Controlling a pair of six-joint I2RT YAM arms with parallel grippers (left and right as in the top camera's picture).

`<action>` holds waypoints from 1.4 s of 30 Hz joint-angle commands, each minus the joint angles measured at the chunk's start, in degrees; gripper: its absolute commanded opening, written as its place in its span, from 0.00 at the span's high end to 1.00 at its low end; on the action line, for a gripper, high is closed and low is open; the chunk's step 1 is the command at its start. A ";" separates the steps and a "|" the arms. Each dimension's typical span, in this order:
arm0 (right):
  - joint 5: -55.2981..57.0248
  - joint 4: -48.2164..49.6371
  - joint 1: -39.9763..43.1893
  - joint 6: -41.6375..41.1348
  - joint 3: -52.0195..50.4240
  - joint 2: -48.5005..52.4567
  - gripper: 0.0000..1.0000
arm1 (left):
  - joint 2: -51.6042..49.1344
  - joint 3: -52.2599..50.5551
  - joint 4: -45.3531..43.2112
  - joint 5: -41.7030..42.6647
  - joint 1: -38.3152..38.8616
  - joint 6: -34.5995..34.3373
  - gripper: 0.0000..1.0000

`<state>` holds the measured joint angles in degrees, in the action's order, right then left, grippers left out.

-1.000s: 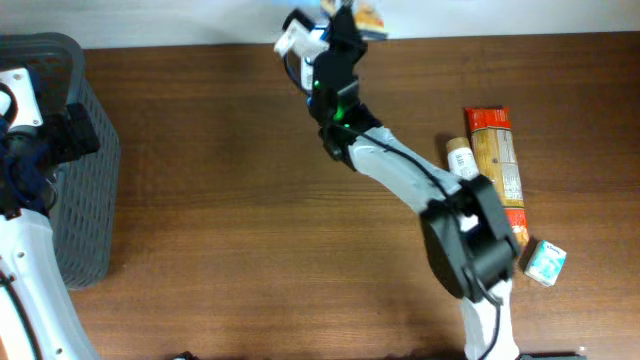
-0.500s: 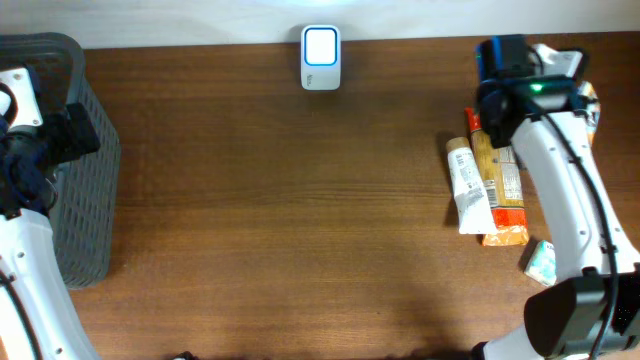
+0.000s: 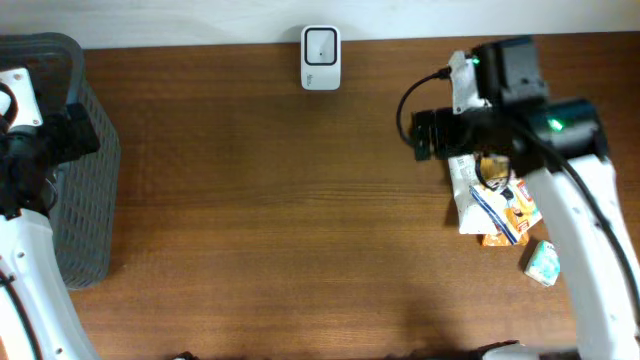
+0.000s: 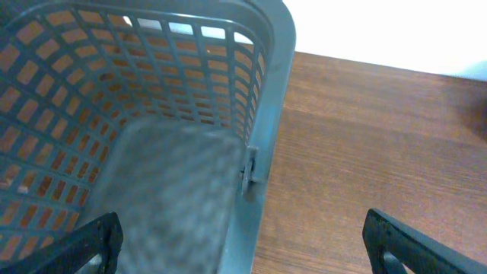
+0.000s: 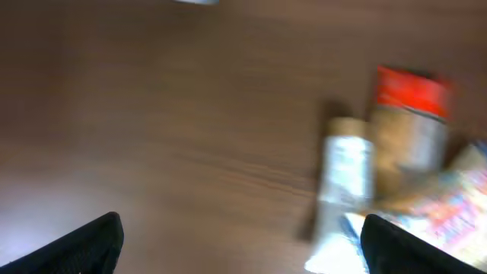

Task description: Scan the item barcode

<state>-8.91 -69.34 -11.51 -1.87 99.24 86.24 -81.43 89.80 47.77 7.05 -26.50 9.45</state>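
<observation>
A white barcode scanner [image 3: 320, 58] stands at the table's back edge. On the right lie a white tube [image 3: 462, 192], a white, blue and orange packet [image 3: 506, 207] lying over an orange box [image 3: 493, 238], and a small teal box [image 3: 545, 262]. My right gripper [image 3: 428, 134] hovers just left of this pile, open and empty. In the blurred right wrist view my right gripper [image 5: 243, 247] stands wide, with the tube [image 5: 346, 179], a red-topped box [image 5: 409, 114] and the packet [image 5: 456, 209] to its right. My left gripper [image 4: 243, 255] is open over the basket's rim.
A grey mesh basket [image 3: 85, 190] stands at the left edge; in the left wrist view the basket's wall [image 4: 270, 99] runs between the fingers. Bare brown tabletop [image 3: 280, 220] spreads between basket and pile.
My right arm swung from the scanner to the right side, shut on the packet. Its jaws have now opened and the packet lies on the pile. The left arm has not moved.
</observation>
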 commanded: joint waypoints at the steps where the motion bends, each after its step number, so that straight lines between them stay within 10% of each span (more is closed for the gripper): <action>1: -15.47 0.02 -0.09 6.14 0.94 -3.74 0.01 | 0.52 0.26 -0.07 0.44 -0.31 0.96 0.01; 13: -4.70 3.98 -0.09 6.14 -1.44 -6.43 0.01 | 0.52 0.26 -0.07 0.44 -0.31 0.96 0.01; 19: -6.54 53.09 8.70 5.92 -39.56 -34.27 0.01 | 0.52 0.26 -0.07 0.44 -0.31 0.96 0.01; 24: -7.13 71.97 13.90 5.92 -79.49 -70.90 0.01 | 0.52 0.26 -0.07 0.44 -0.31 0.96 0.01; 29: -7.13 74.31 13.90 5.92 -95.03 -85.35 0.01 | 0.52 0.26 -0.07 0.44 -0.31 0.96 0.01; 42: -6.95 66.27 13.84 5.95 -98.92 -85.72 0.01 | 0.55 0.26 -0.07 0.44 -0.31 0.96 0.01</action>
<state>-15.73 -2.98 1.96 4.32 0.73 0.69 -81.23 89.80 47.77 7.05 -26.50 9.47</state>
